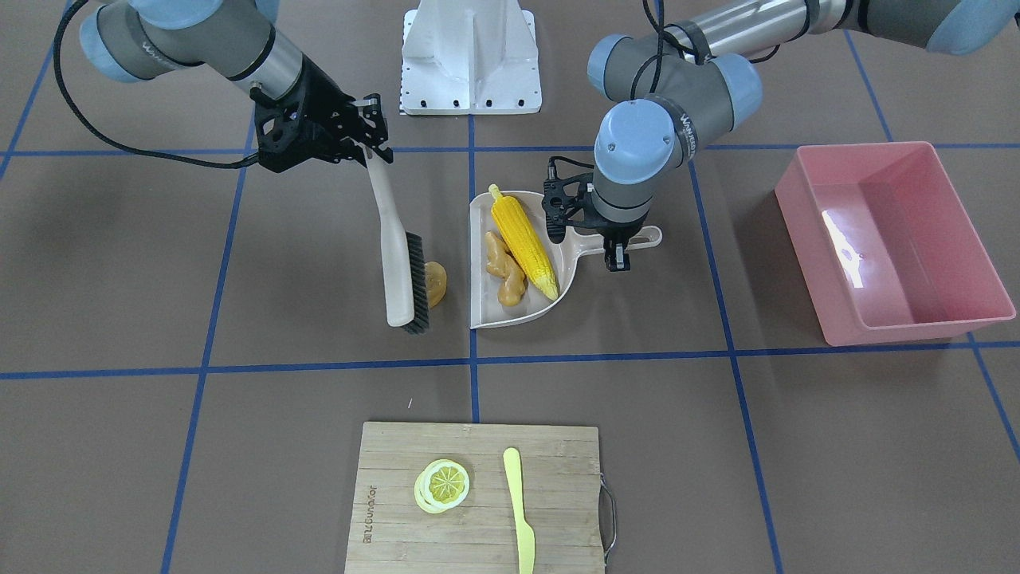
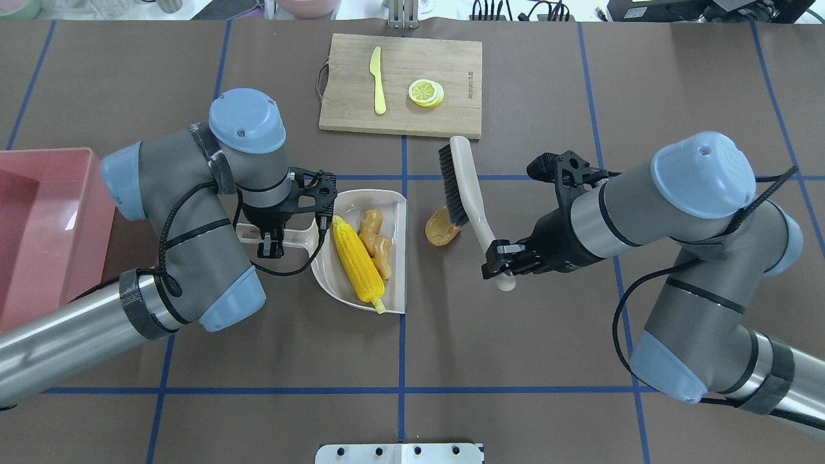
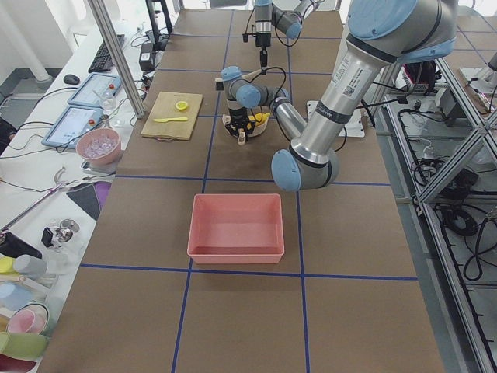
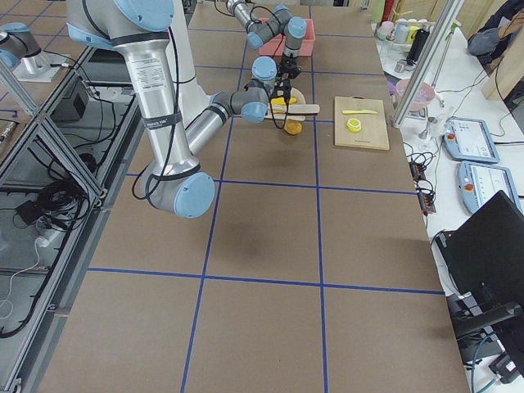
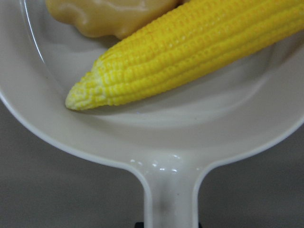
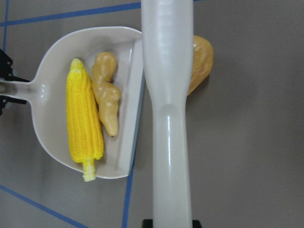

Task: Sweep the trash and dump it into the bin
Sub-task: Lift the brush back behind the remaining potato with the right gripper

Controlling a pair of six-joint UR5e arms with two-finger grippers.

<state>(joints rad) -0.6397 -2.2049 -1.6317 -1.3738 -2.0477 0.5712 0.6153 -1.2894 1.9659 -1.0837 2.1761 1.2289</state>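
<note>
The beige dustpan (image 2: 341, 206) lies at mid-table with the yellow corn cob (image 2: 356, 261) and the tan ginger root (image 2: 376, 243) inside it. My left gripper (image 2: 271, 248) is shut on the dustpan's handle (image 5: 171, 199). The brown potato (image 2: 441, 230) lies on the table just outside the pan's open edge, below the raised bristles of the brush (image 2: 465, 187). My right gripper (image 2: 503, 267) is shut on the brush handle (image 6: 168, 118) and holds the brush tilted over the potato. The pink bin (image 2: 38, 219) stands empty at the far left of the overhead view.
A wooden cutting board (image 2: 451, 122) with a lemon slice (image 2: 425, 92) and a yellow knife (image 2: 378, 80) lies across the table from me. The white base plate (image 2: 399, 453) is at my near edge. Blue tape lines cross the brown table.
</note>
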